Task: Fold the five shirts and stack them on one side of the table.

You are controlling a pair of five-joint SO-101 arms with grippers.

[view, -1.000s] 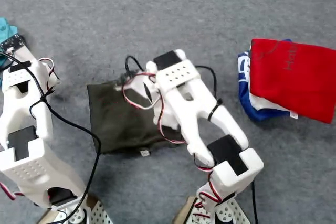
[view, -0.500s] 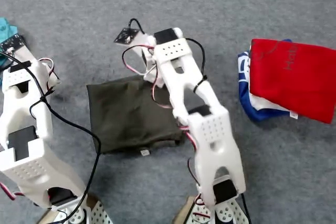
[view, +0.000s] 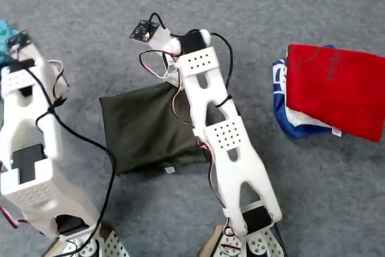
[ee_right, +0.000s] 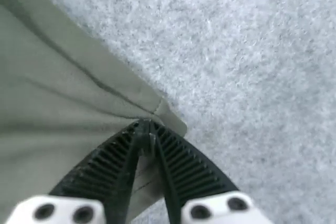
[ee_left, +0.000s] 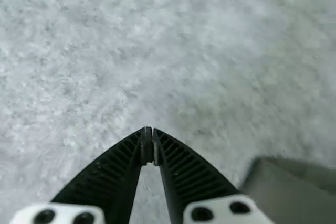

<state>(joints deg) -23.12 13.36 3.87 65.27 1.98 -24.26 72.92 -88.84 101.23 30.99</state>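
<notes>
A folded olive shirt (view: 147, 130) lies at the middle of the grey table (view: 289, 28). My right arm (view: 204, 88) stretches over its right side toward the far edge. In the right wrist view my right gripper (ee_right: 146, 128) is shut on the olive shirt (ee_right: 58, 108), pinching its hem right by a corner. A stack sits at the right: a red shirt (view: 334, 91) on top, a white layer and a blue shirt (view: 281, 109) beneath. My left arm (view: 27, 106) stands at the far left. My left gripper (ee_left: 147, 142) is shut on nothing, just above bare table.
A teal piece of cloth (view: 6, 29) pokes in at the left edge beside the left arm. Loose cables hang from both arms. Bare grey table surface lies between the olive shirt and the stack, and along the far side.
The right arm has stretched out toward the far side, and the olive shirt's far right corner has been drawn along with it. The left arm's wrist has shifted slightly toward the far edge.
</notes>
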